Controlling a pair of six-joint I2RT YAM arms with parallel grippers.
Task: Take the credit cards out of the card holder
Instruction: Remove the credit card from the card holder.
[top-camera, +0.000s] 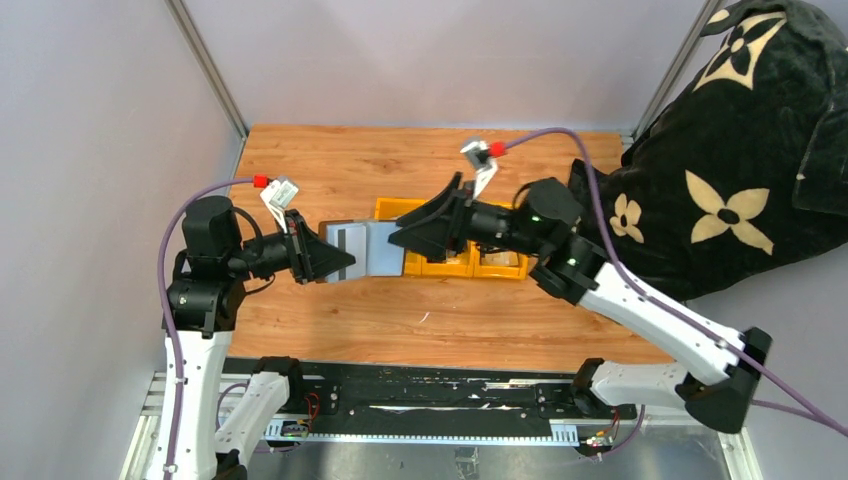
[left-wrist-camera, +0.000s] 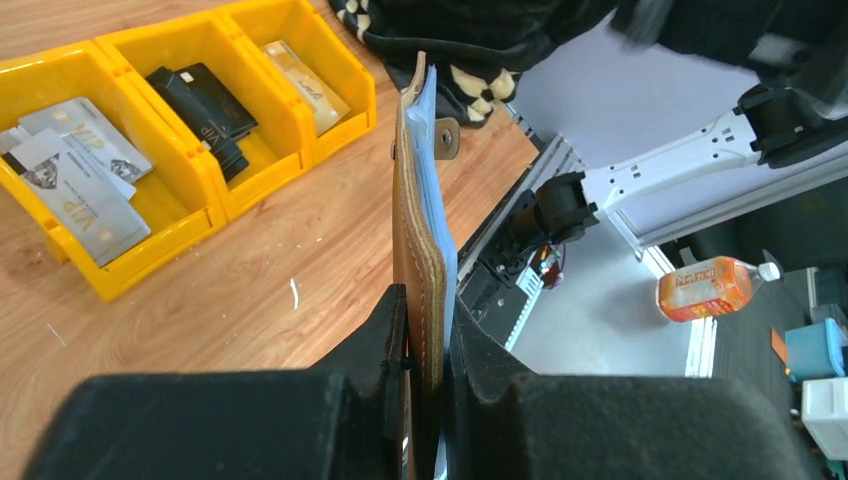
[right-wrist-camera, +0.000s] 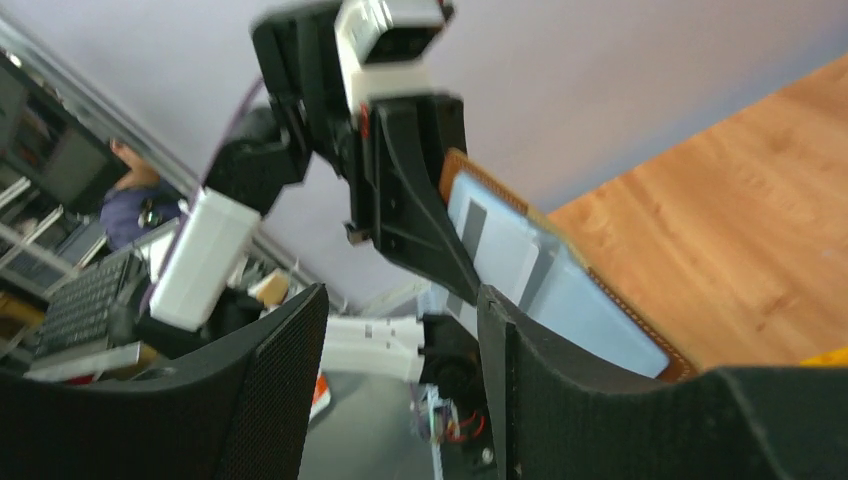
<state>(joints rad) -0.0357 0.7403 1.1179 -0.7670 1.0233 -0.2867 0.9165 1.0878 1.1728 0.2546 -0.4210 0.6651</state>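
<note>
One card holder (left-wrist-camera: 415, 230) in left tool (left-wrist-camera: 425, 302)

The card holder (left-wrist-camera: 416, 270) looks like brown leather outside, with a stitched edge, and smooth pale blue inside. The bins (left-wrist-camera: 160, 255) are glossy yellow plastic. The worktop (left-wrist-camera: 300, 240) is light wood with a matt grain.

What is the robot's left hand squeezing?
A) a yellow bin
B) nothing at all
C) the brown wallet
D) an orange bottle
C: in the left wrist view, the left gripper is clamped on the edge of the brown card holder, which stands up between its fingers.
</note>
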